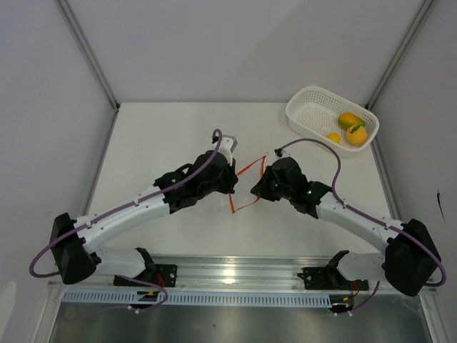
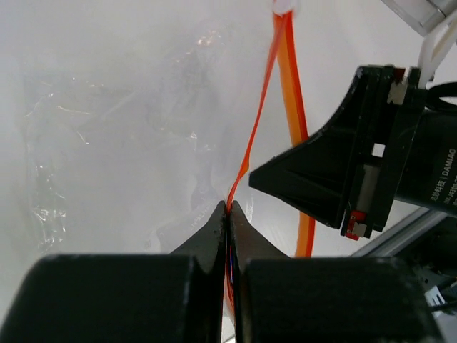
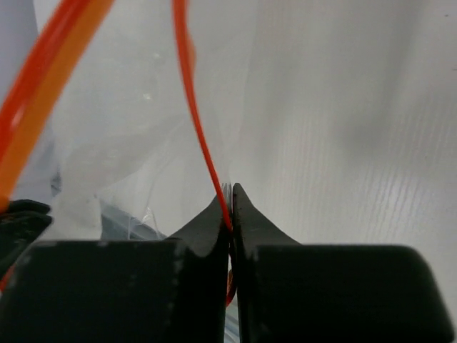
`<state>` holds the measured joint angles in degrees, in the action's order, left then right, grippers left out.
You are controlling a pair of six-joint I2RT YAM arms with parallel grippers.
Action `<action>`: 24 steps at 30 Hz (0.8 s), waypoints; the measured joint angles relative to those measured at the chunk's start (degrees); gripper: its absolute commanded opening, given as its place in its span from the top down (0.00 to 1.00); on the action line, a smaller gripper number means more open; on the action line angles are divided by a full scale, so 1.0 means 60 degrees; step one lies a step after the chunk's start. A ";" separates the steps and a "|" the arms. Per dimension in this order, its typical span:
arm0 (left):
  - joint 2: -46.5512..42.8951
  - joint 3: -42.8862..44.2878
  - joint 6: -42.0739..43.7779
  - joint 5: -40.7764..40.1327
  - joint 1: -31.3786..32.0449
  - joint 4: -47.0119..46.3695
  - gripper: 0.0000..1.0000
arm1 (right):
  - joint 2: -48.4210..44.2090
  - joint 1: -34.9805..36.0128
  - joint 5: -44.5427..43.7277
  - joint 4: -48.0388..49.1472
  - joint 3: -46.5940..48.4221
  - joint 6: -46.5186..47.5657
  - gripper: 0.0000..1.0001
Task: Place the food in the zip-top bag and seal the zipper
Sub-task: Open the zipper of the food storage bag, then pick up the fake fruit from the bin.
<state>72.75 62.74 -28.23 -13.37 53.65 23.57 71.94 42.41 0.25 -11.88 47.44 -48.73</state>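
The clear zip-top bag (image 2: pixel 121 136) hangs between my two grippers at the table's middle, its mouth pulled open. Its red-orange zipper (image 1: pixel 246 187) shows as two strips. My left gripper (image 2: pixel 229 209) is shut on one zipper strip (image 2: pixel 260 107). My right gripper (image 3: pixel 230 191) is shut on the other strip (image 3: pixel 194 107); the bag's film (image 3: pixel 128 128) spreads beyond it. In the top view the left gripper (image 1: pixel 233 180) and right gripper (image 1: pixel 257 187) face each other closely. The food, two mango shapes (image 1: pixel 351 127) and a small yellow lemon piece (image 1: pixel 333 136), lies in the white basket.
The white perforated basket (image 1: pixel 314 107) stands at the back right corner of the table. Grey walls close in the table at the back and sides. A metal rail (image 1: pixel 235 271) with the arm bases runs along the near edge.
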 measured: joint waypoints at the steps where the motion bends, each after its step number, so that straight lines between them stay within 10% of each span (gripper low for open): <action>1: 0.0000 0.0033 -0.0004 -0.0091 -0.0015 0.0022 0.99 | -0.0004 -0.0029 -0.0047 -0.0029 -0.0058 0.0044 1.00; 16: -0.0820 0.0109 0.0004 -0.0670 -0.1100 0.0302 0.99 | -0.0153 -0.0714 -0.0055 -0.0459 -0.0441 0.1137 1.00; 24: -0.0674 -0.0193 -0.0084 0.0026 -0.1126 0.0080 0.99 | 0.0124 -0.0725 0.0361 -0.0743 -0.0036 0.1650 0.54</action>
<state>68.71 61.58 -28.73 -13.21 46.89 24.05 72.69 38.06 2.42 -16.34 47.22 -38.83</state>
